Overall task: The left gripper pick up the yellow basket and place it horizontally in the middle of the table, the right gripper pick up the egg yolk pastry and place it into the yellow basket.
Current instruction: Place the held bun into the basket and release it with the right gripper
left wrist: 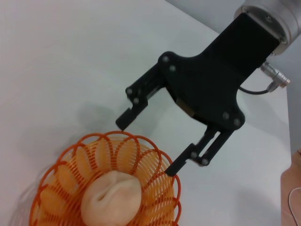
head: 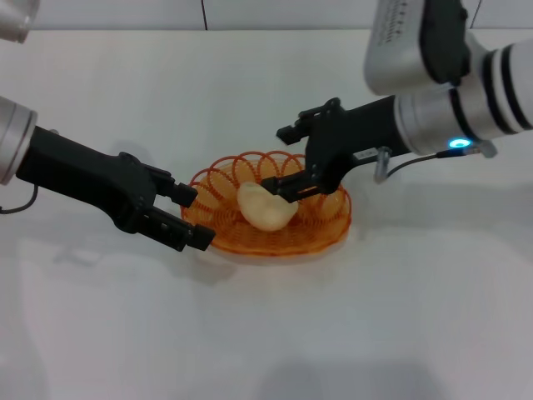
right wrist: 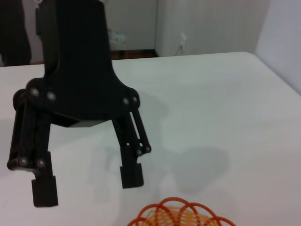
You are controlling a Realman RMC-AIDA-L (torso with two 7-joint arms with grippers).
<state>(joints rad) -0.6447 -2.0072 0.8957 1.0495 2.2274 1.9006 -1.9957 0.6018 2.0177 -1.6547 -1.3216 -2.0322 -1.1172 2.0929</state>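
The yellow basket [head: 275,208] lies in the middle of the white table [head: 416,317]. The egg yolk pastry [head: 265,208] rests inside it, free of any finger. My right gripper [head: 281,160] hovers open over the basket's far rim, its lower finger close to the pastry. My left gripper [head: 193,217] is open at the basket's left rim, holding nothing. The left wrist view shows the right gripper [left wrist: 148,147] open above the basket [left wrist: 61,165] with the pastry [left wrist: 110,197] in it. The right wrist view shows the left gripper [right wrist: 88,183] open and the basket's rim [right wrist: 178,214].
The table's far edge and a wall run along the back [head: 250,17]. A cable [head: 400,167] hangs from the right wrist. Bare tabletop lies in front of the basket and to both sides.
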